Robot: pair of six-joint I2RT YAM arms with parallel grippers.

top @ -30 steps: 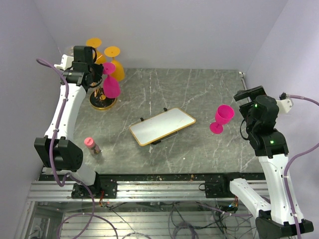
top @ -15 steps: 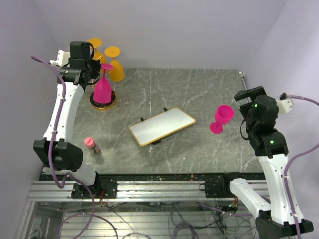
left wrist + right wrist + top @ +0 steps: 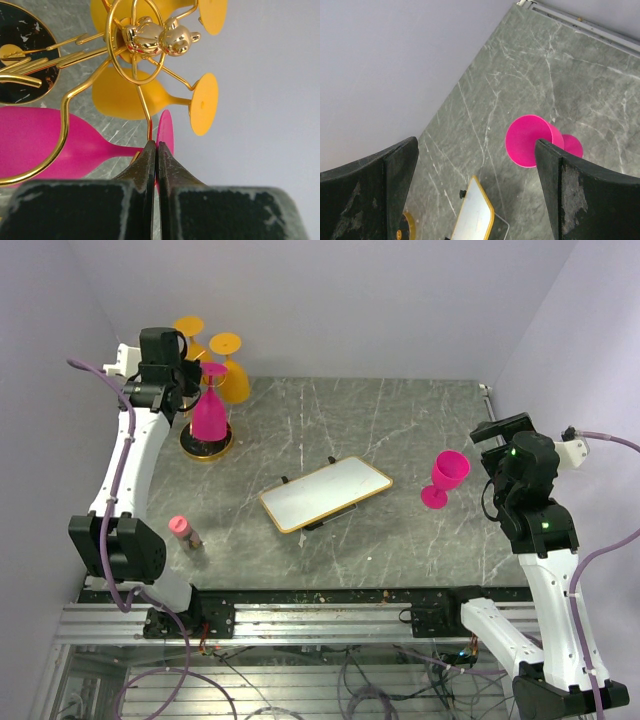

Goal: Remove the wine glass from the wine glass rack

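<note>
The gold wine glass rack (image 3: pixel 207 448) stands at the far left on its round dark base (image 3: pixel 20 55). A pink wine glass (image 3: pixel 208 414) hangs upside down from it, bowl just above the base. My left gripper (image 3: pixel 197 374) is shut on this glass's stem beside its foot (image 3: pixel 166 134), with a gold loop arm (image 3: pixel 65 125) around the stem; in the left wrist view the left gripper (image 3: pixel 156 146) has its jaws pressed nearly together. Two orange glasses (image 3: pixel 234 380) also hang on the rack. My right gripper (image 3: pixel 475 155) is open and empty above a second pink glass (image 3: pixel 445 478).
A white gold-rimmed tablet (image 3: pixel 325 493) lies mid-table. A small pink bottle (image 3: pixel 183 531) stands near the front left. The second pink glass (image 3: pixel 530 140) stands upright at the right. Walls close in behind the rack and on both sides.
The pink glass on the rack swung from tilted to hanging straight down over the base. My left gripper shifted slightly back with it. The right arm has not moved.
</note>
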